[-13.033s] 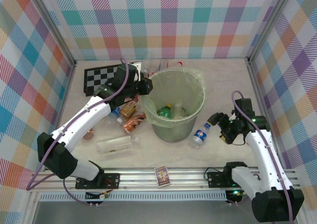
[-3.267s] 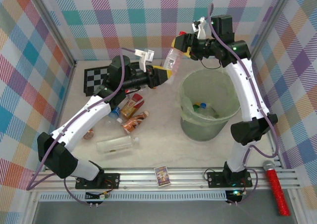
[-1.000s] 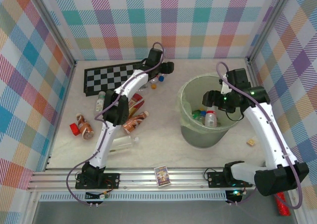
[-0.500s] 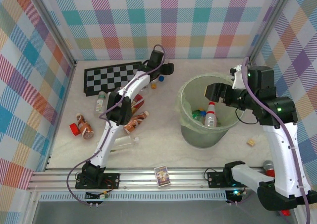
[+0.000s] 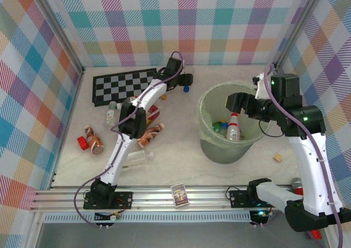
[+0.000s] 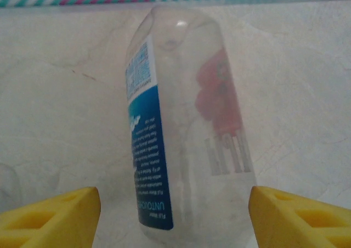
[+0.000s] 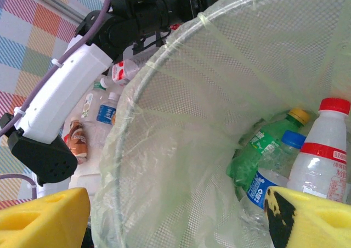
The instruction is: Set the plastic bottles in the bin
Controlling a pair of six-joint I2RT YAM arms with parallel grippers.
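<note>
A clear plastic bottle (image 6: 181, 133) with a blue label lies on the table between my left gripper's (image 6: 175, 223) yellow fingers, with gaps on both sides; the jaws stand open. From above, that left gripper (image 5: 181, 82) reaches to the back wall beside a blue-capped bottle (image 5: 186, 88). My right gripper (image 5: 235, 102) hangs open over the pale green bin (image 5: 211, 144) with nothing between its fingers (image 7: 46, 218). Inside the bin (image 7: 164, 149) stand a red-capped bottle (image 7: 323, 155), a green one (image 7: 262, 149) and a blue-labelled one (image 7: 267, 185). More bottles (image 5: 148, 134) lie left of the bin.
A chessboard (image 5: 118, 86) lies at the back left. A clear bottle (image 5: 134, 158), a brown one (image 5: 94, 141) and another clear one (image 5: 112, 112) lie on the left side. A picture card box (image 5: 180, 194) sits on the front rail, and a small tan block (image 5: 278, 157) right of the bin.
My right gripper has let go of the red-capped bottle and risen out of the bin. The left gripper has shifted slightly right around the blue-labelled bottle, jaws open.
</note>
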